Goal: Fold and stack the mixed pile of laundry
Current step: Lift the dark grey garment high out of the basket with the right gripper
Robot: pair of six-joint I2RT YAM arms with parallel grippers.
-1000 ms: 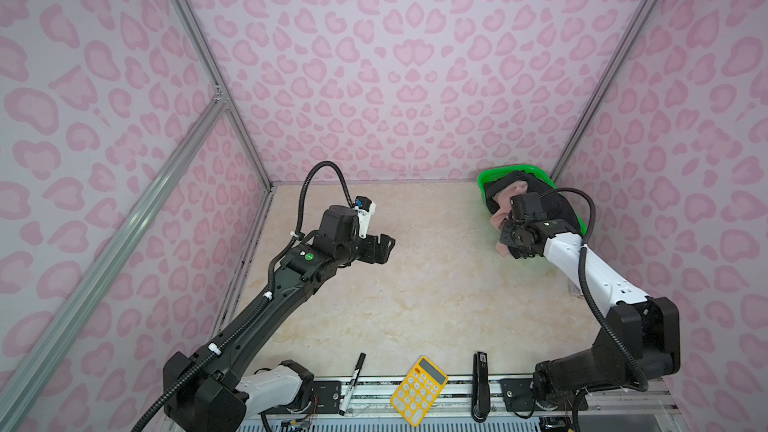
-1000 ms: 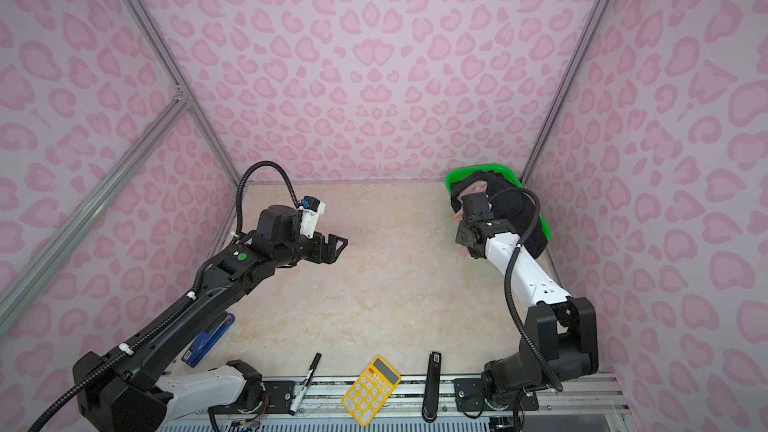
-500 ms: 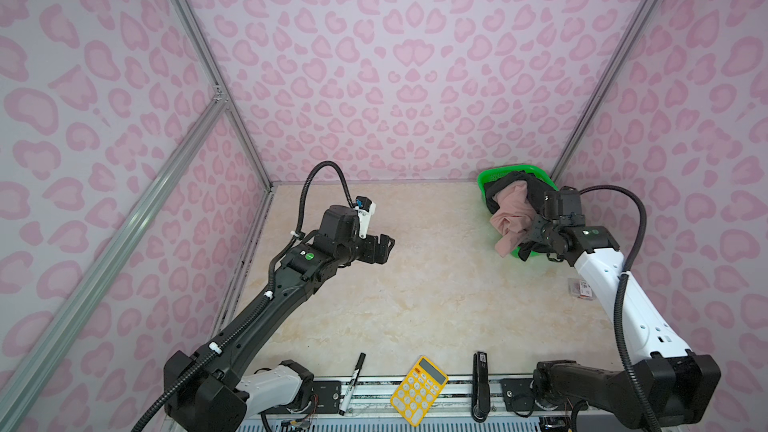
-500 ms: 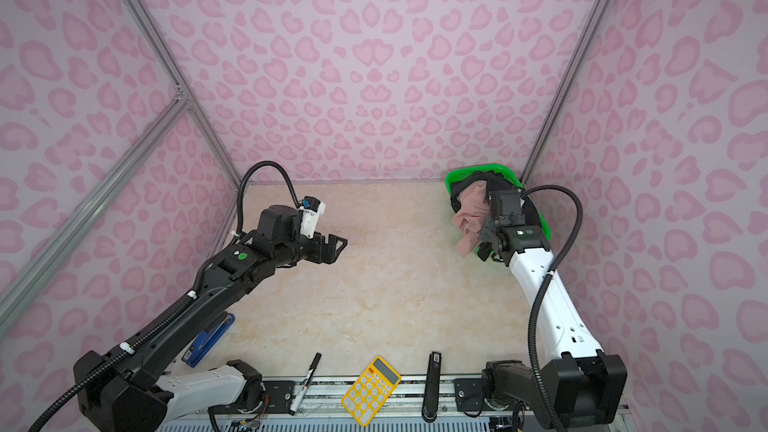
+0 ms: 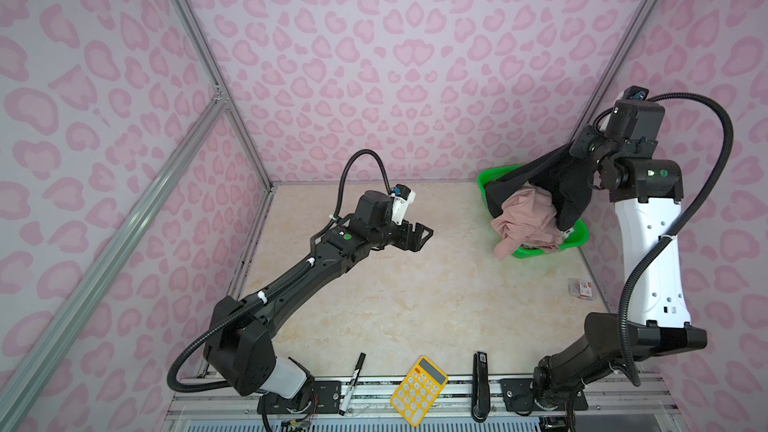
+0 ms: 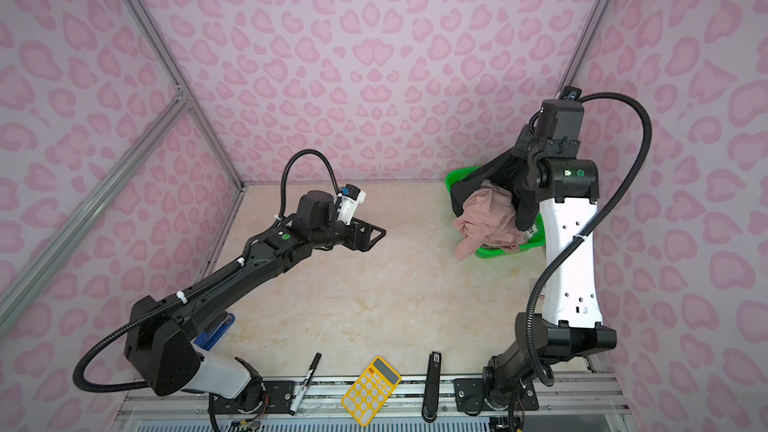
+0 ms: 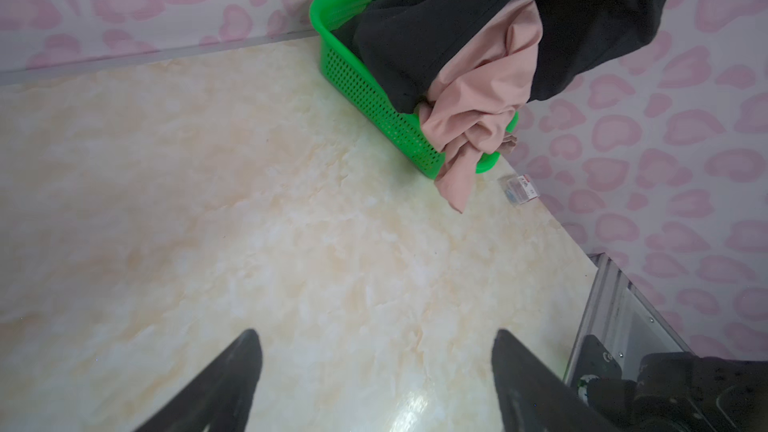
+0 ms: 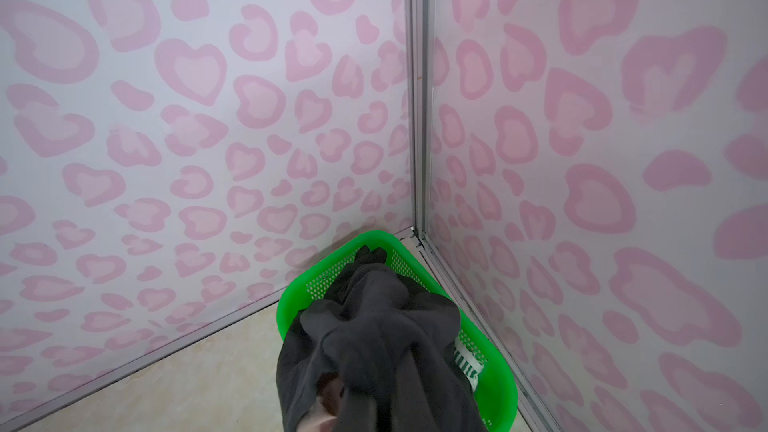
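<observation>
The right gripper point(image 5: 577, 150), closed on the black garment point(image 5: 559, 184), holds it above the green basket point(image 5: 578, 238) at centre right, with the pink shorts point(image 5: 527, 218) clinging beneath. It is best raised until the shorts drop free. The left gripper point(image 5: 419, 237) hovers open mid-frame.

green mesh basket point(image 5: 578, 238) in the far corner; marker point(image 5: 351, 384), yellow calculator point(image 5: 419, 390) and slim black tool point(image 5: 481, 386) along the near edge.

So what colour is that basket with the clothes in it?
The basket is bright green plastic, dotted with tiny holes. The left wrist view shows it best.
</observation>
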